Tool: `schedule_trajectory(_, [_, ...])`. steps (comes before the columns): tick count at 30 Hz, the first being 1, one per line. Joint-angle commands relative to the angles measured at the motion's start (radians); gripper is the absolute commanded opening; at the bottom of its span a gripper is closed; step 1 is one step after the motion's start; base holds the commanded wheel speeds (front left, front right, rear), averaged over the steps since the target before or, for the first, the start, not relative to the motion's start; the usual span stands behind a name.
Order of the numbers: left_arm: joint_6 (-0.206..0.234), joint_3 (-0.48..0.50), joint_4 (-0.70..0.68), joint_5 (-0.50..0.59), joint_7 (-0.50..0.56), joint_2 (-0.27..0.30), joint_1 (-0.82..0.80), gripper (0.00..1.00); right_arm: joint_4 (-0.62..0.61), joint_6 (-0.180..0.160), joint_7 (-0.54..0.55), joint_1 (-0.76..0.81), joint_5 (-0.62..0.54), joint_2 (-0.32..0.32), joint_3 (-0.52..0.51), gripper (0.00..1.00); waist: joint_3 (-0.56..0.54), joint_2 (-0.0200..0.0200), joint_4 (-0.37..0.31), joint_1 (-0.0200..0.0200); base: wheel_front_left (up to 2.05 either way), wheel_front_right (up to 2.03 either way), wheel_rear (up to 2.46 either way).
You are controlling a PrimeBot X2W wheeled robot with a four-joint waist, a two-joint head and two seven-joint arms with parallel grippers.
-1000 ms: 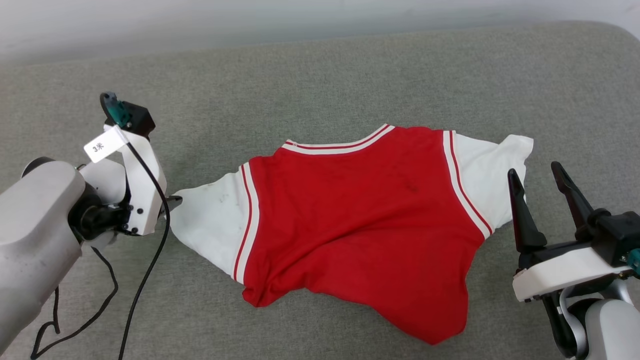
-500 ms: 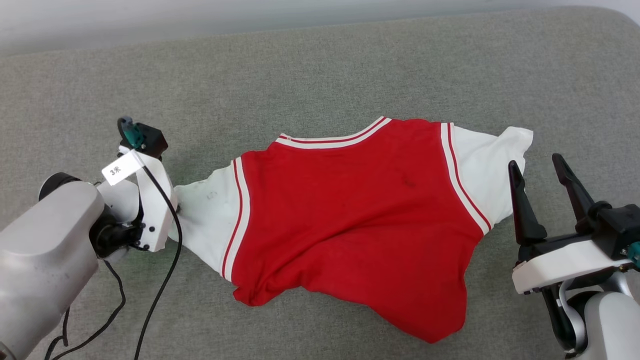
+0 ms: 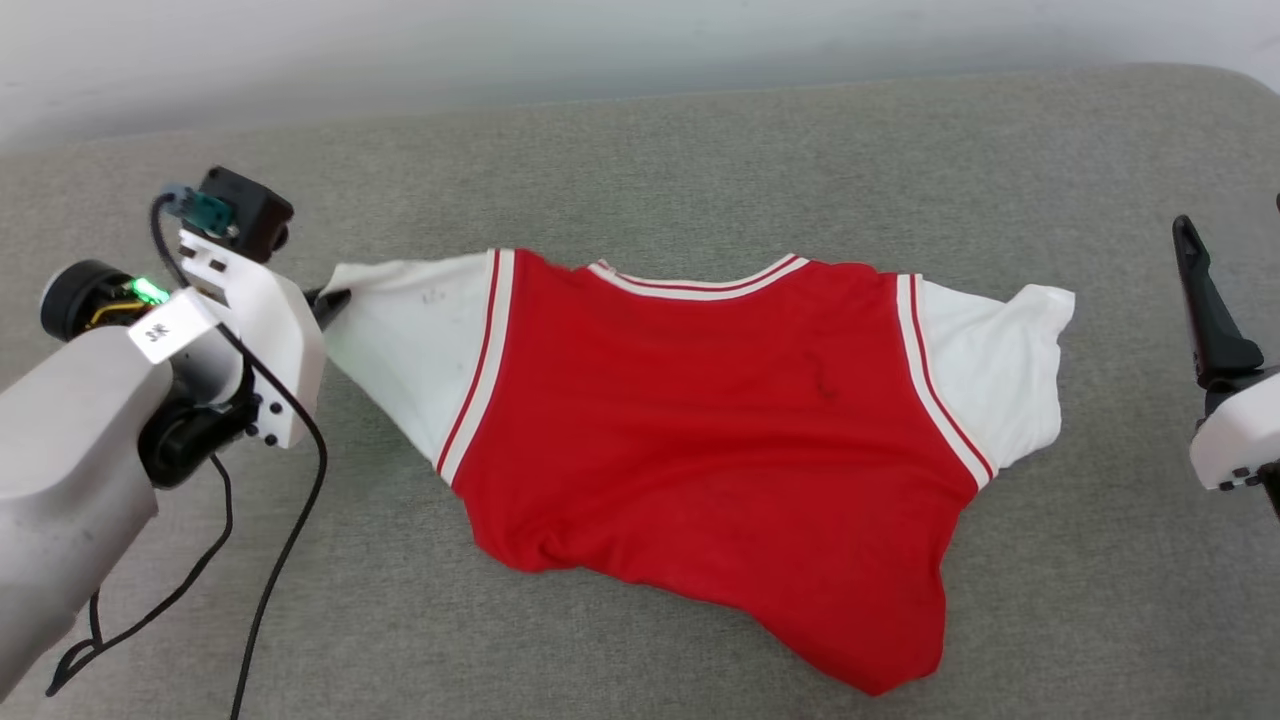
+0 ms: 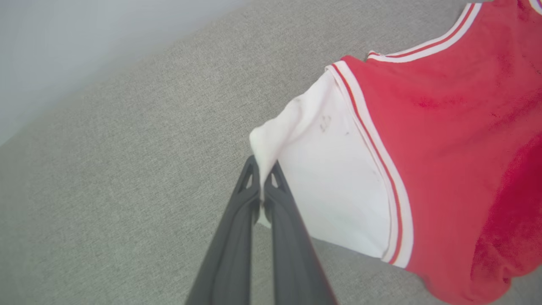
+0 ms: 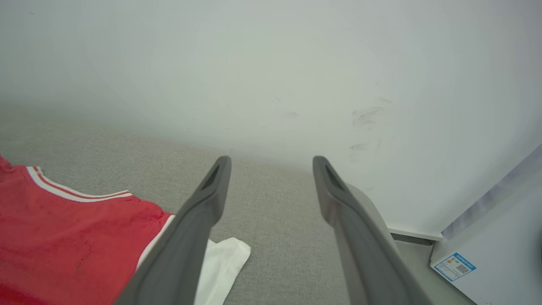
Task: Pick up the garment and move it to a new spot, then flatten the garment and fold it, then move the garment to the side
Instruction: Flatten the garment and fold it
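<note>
Here, the garment (image 3: 720,450) is lying spread across the grey cushion (image 3: 640,140), plain red side facing up, collar toward the wall (image 5: 254,63), hem bunching toward the robot; the left gripper (image 4: 262,173) is pinching the outer edge of the left sleeve (image 4: 326,169), fingers pressed together on the white cloth, drawing it taut; the right gripper (image 5: 271,163) is hovering above the cushion, fingers spread apart and holding nothing, near the right sleeve (image 3: 1010,370) but not touching it.

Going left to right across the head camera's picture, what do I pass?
left gripper → the garment: white sleeve, red body, other white sleeve → right gripper
</note>
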Motion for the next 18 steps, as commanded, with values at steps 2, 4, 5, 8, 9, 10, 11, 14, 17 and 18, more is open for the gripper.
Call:
schedule_trajectory(2, [0.018,0.015,-0.033,0.003,-0.030,0.022,0.010,0.00,0.013,-0.001,0.070,-0.030,0.054,-0.040,0.020,1.00,0.001,0.0000,0.014,0.0000,0.00,0.00,0.00])
schedule_trajectory(4, [0.038,0.023,-0.077,0.008,-0.051,0.044,0.023,0.00,0.028,-0.001,0.148,-0.054,0.112,-0.094,0.035,1.00,0.006,0.0000,0.027,0.0000,0.00,0.00,0.00])
schedule_trajectory(5, [0.049,0.028,-0.098,0.007,-0.059,0.055,0.028,0.00,0.038,-0.001,0.191,-0.062,0.135,-0.117,0.046,1.00,0.010,0.0000,0.033,0.0000,0.00,0.00,0.00])
schedule_trajectory(8, [0.083,0.041,-0.166,0.011,-0.080,0.095,0.043,0.00,0.074,-0.001,0.311,-0.100,0.215,-0.184,0.080,1.00,0.024,0.0000,0.052,0.0000,0.00,0.00,0.00])
schedule_trajectory(9, [0.094,0.045,-0.187,0.011,-0.085,0.107,0.049,0.00,0.089,-0.001,0.355,-0.112,0.241,-0.207,0.094,1.00,0.031,0.0000,0.060,0.0000,0.00,0.00,0.00])
schedule_trajectory(10, [0.104,0.049,-0.210,0.012,-0.090,0.119,0.053,0.00,0.102,-0.001,0.397,-0.123,0.262,-0.231,0.115,1.00,0.038,0.0000,0.067,0.0000,0.00,0.00,0.00])
schedule_trajectory(11, [0.115,0.055,-0.233,0.014,-0.096,0.129,0.054,0.00,0.115,-0.001,0.440,-0.139,0.289,-0.256,0.135,1.00,0.047,0.0000,0.075,0.0000,0.00,0.00,0.00])
schedule_trajectory(14, [0.141,0.063,-0.299,0.016,-0.105,0.151,0.061,0.00,0.154,-0.001,0.562,-0.183,0.365,-0.297,0.196,1.00,0.071,0.0000,0.096,0.0000,0.00,0.00,0.00])
schedule_trajectory(17, [0.166,0.071,-0.354,0.024,-0.111,0.163,0.059,0.00,0.194,-0.001,0.647,-0.243,0.414,-0.315,0.243,1.00,0.101,0.0000,0.114,0.0000,0.00,0.00,0.00])
schedule_trajectory(18, [0.172,0.071,-0.371,0.029,-0.113,0.164,0.056,0.00,0.208,-0.001,0.670,-0.262,0.420,-0.316,0.259,1.00,0.112,0.0000,0.120,0.0000,0.00,0.00,0.00])
